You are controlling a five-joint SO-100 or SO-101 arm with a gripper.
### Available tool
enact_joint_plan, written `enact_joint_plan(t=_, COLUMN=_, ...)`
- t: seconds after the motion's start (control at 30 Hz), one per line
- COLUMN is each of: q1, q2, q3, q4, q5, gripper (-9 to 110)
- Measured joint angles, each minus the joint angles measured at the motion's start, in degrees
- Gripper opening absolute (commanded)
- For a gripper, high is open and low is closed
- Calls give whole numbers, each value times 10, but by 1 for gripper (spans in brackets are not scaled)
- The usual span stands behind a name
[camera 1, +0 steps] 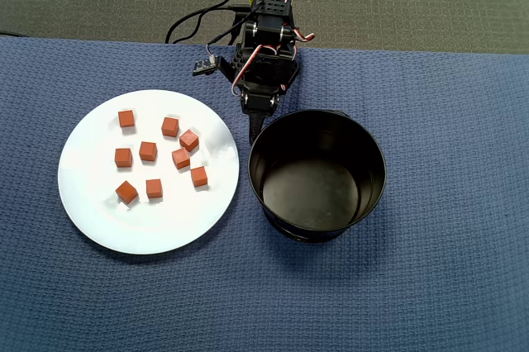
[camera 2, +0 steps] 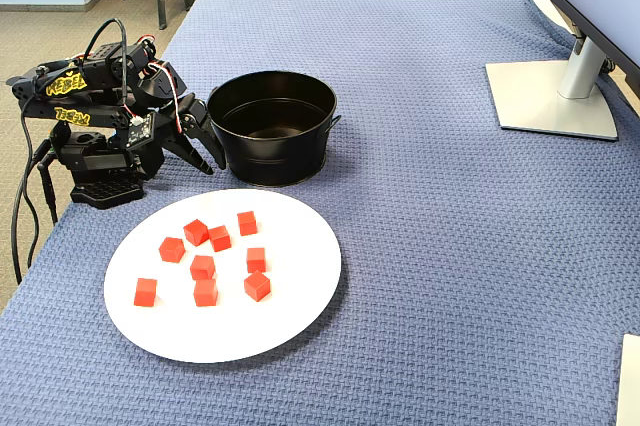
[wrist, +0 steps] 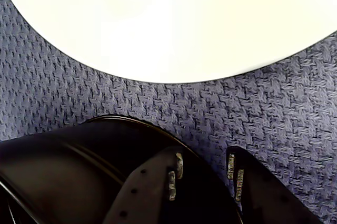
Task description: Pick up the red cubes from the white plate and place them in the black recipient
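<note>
nine red cubes (camera 1: 153,160) on white plate (camera 1: 99,220), frame left; black recipient (camera 1: 372,154) empty; gripper (wrist: 202,174) slightly parted, holding nothing.

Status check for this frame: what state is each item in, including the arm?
red cubes: nine, all lying loose on the plate.
white plate: flat on the cloth, beside the container.
black recipient: upright, empty.
gripper: low between plate and container, jaws slightly apart, holding nothing.

On your worktop (camera 2: 450,246), blue woven cloth: one white plate (camera 2: 290,316) carrying nine red cubes (camera 2: 203,267); one black recipient (camera 2: 272,126), empty, just behind the plate; your arm folded at left, fingers (camera 2: 207,158) near the recipient's wall; a monitor stand (camera 2: 550,96) far right.
</note>
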Motion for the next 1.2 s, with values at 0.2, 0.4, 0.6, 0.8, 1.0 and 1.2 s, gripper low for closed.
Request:
enact_joint_plan(t=0.2, q1=57, q2=-62, q3=-10, q4=-70, q5=42, gripper=0)
enact_joint_plan(t=0.4, q1=78, q2=-80, q3=-11, q4=-88, q5=43, gripper=0)
enact_joint_plan(t=0.6, q1=126, q2=-91, q3=-43, q4=-78, q5=-36, gripper=9)
enact_joint_plan(t=0.8, q1=168, q2=-92, q3=-145, q4=28, q5=-182, gripper=16)
enact_joint_plan(t=1.0, q1=205, q2=-101, q3=-178, q4=83, q5=-348, gripper=18)
enact_joint_plan(t=1.2, q1=263, q2=-176, q3=-175, q4=-29, q5=-379, gripper=18)
